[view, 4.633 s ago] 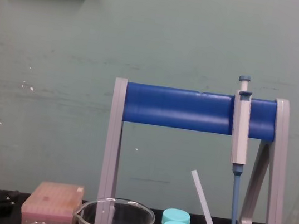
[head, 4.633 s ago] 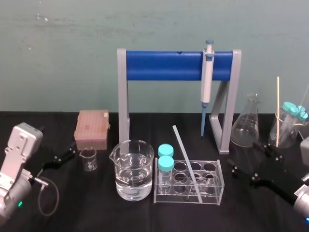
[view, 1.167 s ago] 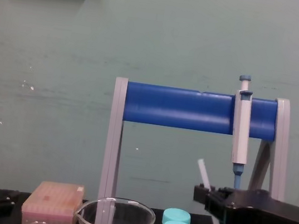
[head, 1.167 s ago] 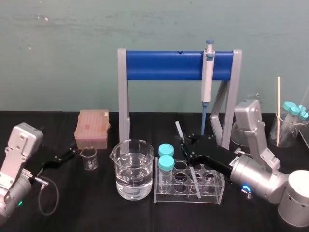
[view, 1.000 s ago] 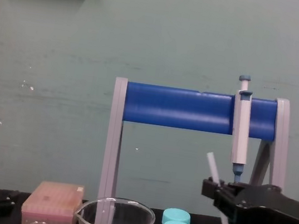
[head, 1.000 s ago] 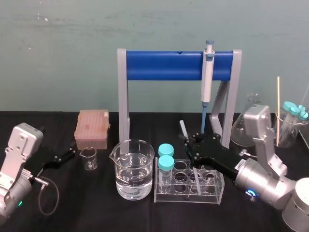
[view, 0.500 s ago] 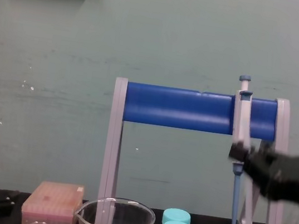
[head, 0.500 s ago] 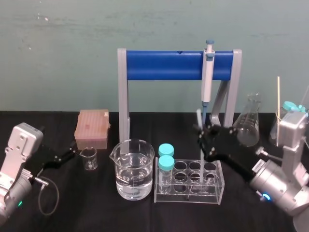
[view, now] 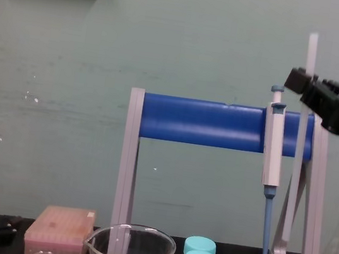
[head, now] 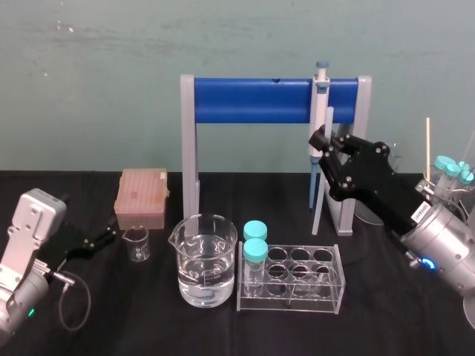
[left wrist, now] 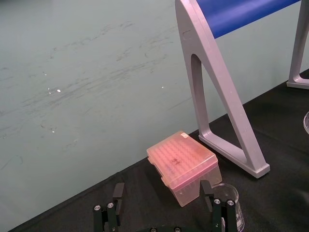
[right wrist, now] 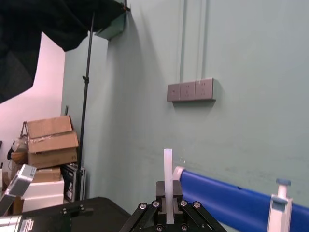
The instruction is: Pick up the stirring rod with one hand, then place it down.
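The stirring rod, a long, thin, straight rod of translucent white glass-like material, is shown lifted clear of the clear plastic test-tube rack, in which it leaned 4.6 s ago and just behind which it was held half a second ago. It is now held nearly upright in the air above the black table, just beside the grey-white pipette with a blue tip, its top reaching above the blue crossbar of the grey stand. The black right gripper is closed on the rod's upper part, a short length projecting above the fingers. The black left gripper lies parked low at the table's left, its fingers spread wide and holding nothing. One rod, one pipette, one stand and one rack are counted, with two teal-capped tubes in the rack, one large glass beaker of clear liquid, one small glass beaker and one pink tip box.
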